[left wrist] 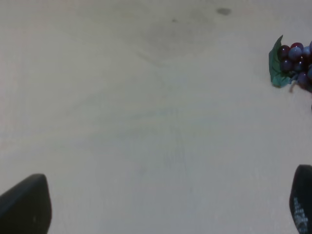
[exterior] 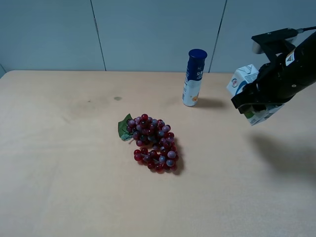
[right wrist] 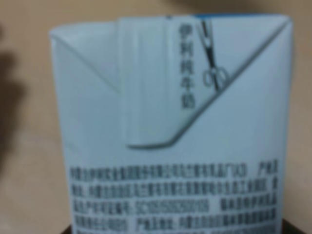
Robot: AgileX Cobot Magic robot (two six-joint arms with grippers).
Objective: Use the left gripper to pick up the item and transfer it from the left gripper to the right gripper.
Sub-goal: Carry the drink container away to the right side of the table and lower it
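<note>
One light wooden table [exterior: 59, 187] carries the scene, and the one bunch of dark red plastic grapes [exterior: 154, 143] near its middle serves as the mark for everything else. The bunch lies flat, with one green leaf [exterior: 124, 127] sticking out on its left side.

The left gripper [left wrist: 163, 207], black and two-fingered, does not show in the high view. In its own wrist view its two fingertips [left wrist: 24, 207] stand spread wide with nothing between them, only bare tabletop below. The leafy end of the grapes [left wrist: 292, 61] sits at the edge of that view, beyond the fingertips and well apart from them.

To the right of the grapes and a little farther back is the right gripper [exterior: 256, 101], black, on a thick black arm. Its jaws are pressed against the one small white gable-topped drink carton with blue and green print [exterior: 244, 78]. The drink carton is held tilted in the air, clear of the table, with its shadow falling on the wood to the right of the grapes. The right wrist view is almost filled by one white face of the drink carton [right wrist: 170, 136], with a folded flap, a small scissors mark and rows of dark fine print too blurred to read.

Behind the grapes and slightly to their right stands one tall white tube with a dark blue cap [exterior: 193, 79], upright on the table and apart from both the bunch and the carton.

Farthest back, behind the tube, runs a pale grey-blue panelled wall [exterior: 158, 29], with two dark seams splitting it into three panels.
</note>
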